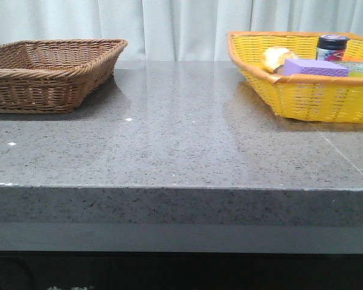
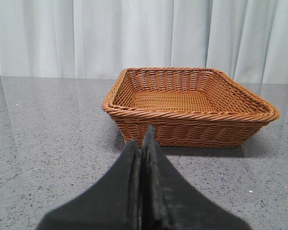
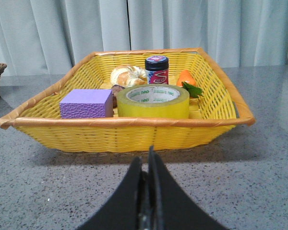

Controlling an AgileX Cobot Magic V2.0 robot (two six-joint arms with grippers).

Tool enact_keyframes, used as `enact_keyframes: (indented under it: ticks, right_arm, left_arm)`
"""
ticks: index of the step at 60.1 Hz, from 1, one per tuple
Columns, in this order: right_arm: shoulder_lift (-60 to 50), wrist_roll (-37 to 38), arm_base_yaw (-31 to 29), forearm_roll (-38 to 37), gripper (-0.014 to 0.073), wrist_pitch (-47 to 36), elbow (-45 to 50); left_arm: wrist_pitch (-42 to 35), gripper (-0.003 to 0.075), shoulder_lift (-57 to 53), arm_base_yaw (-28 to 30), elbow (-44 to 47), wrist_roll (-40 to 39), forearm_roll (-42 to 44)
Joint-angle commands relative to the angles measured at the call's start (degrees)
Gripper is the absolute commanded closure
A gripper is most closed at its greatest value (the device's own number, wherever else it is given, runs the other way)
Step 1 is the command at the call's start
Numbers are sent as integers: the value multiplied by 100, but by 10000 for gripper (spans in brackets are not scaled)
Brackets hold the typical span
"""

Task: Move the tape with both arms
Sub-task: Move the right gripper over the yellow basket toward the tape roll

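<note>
Countertop [image 1: 181,139] of grey speckled stone is spread across the front view, with a brown wicker basket [image 1: 51,72] at about ten o'clock and a yellow basket [image 1: 302,90] at about two o'clock. In the left wrist view the brown basket is seen to hold nothing.

Inside the yellow basket, as seen by the right wrist camera, the tape [image 3: 153,101] is laid flat against the near wall, core upward, with a purple block [image 3: 86,103] just beside it at nine o'clock; a pale bun-like item [image 3: 128,75], a dark-lidded jar [image 3: 157,70] and something orange [image 3: 186,77], perhaps a fruit, are set behind at twelve o'clock.

The right gripper [image 3: 149,191] is held low before the basket, its fingers pressed together on nothing; the left gripper [image 2: 143,187] is likewise closed and empty.

For the pick to be done well, the right fingers should be spread wide, raised over the rim, and lowered so that one goes into the core and one outside the roll's wall, away from the block.
</note>
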Motion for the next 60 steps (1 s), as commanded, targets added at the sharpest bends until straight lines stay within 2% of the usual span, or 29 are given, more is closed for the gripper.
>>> enact_keyframes:
  ticks: [1,25,33,60]
  right_arm:
    - [-126,-3,-38,-68,662,-486,-36]
    - [-126,-3,-38,-68,662,-486,-36]
    - [-126,-3,-38,-68,662,-486,-36]
    - [-126,-3,-38,-68,662,-547,-132]
  left_arm:
    - [-445,741,-103,0,37,-39,-5]
    - [-445,741,-103,0,37,-20,6]
    - [-747,741,-103,0,37,5,20]
    - [-889,741,-103,0,-142,5,-48]
